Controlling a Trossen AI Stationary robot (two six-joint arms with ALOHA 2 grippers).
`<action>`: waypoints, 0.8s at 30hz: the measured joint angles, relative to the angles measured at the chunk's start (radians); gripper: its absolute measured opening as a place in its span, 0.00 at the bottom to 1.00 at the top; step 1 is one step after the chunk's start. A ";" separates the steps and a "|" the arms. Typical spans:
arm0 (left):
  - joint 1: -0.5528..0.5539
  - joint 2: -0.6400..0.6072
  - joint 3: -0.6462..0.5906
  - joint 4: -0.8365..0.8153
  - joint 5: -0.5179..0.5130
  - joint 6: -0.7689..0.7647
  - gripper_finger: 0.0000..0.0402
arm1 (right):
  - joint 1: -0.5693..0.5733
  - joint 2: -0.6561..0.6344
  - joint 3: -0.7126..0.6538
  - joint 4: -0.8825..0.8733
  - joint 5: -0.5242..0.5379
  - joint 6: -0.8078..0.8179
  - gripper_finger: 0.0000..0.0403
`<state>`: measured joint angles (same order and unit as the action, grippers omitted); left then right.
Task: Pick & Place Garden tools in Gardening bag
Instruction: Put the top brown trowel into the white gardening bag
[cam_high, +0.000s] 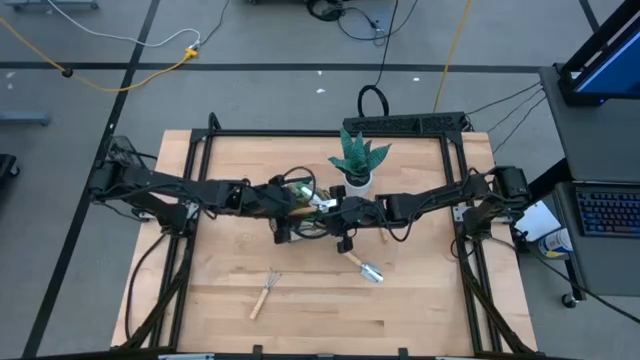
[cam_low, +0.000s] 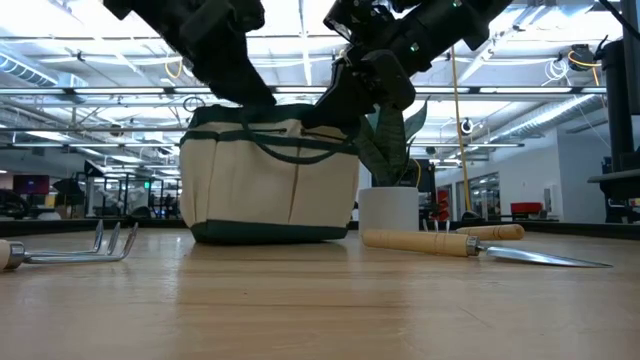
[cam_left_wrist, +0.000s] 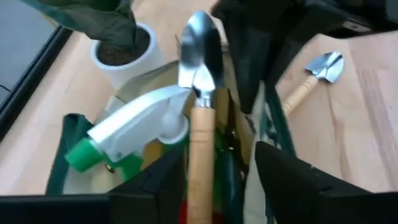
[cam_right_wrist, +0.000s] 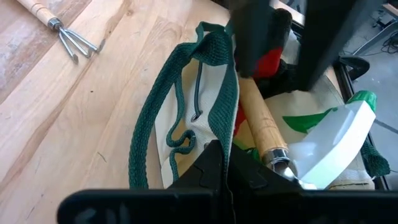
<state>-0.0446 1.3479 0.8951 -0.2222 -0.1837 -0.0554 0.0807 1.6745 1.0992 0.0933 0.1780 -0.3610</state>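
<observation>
Both grippers over the gardening bag (cam_high: 300, 212) at frame centre

High view: rake (cam_high: 263, 293) lower left, trowel (cam_high: 364, 268) lower centre, plant pot (cam_high: 357, 181) above; low view: bag left of centre; left wrist view: left gripper (cam_left_wrist: 214, 165) closing on wooden-handled trowel (cam_left_wrist: 200, 124) above spray bottle (cam_left_wrist: 127, 134); right wrist view: right gripper (cam_right_wrist: 217, 171) fingers together on green bag handle (cam_right_wrist: 221, 99).

Overhead camera straight down on the whole table (cam_high: 400, 310), low camera level across it, bag (cam_low: 268, 180) near the middle, both wrist cameras close above that bag's mouth
</observation>
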 joint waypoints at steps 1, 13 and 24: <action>0.011 0.000 0.000 0.018 0.006 -0.001 0.44 | 0.000 0.000 0.000 0.000 0.000 0.000 0.00; 0.156 0.032 -0.001 0.064 0.342 0.004 0.37 | 0.000 0.000 0.000 0.000 -0.103 -0.001 0.00; 0.206 0.096 0.002 0.067 0.497 0.051 0.51 | 0.000 0.000 0.000 0.000 -0.102 -0.002 0.00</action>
<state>0.1616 1.4438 0.8973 -0.1548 0.3137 -0.0040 0.0807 1.6745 1.0992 0.0937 0.0761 -0.3633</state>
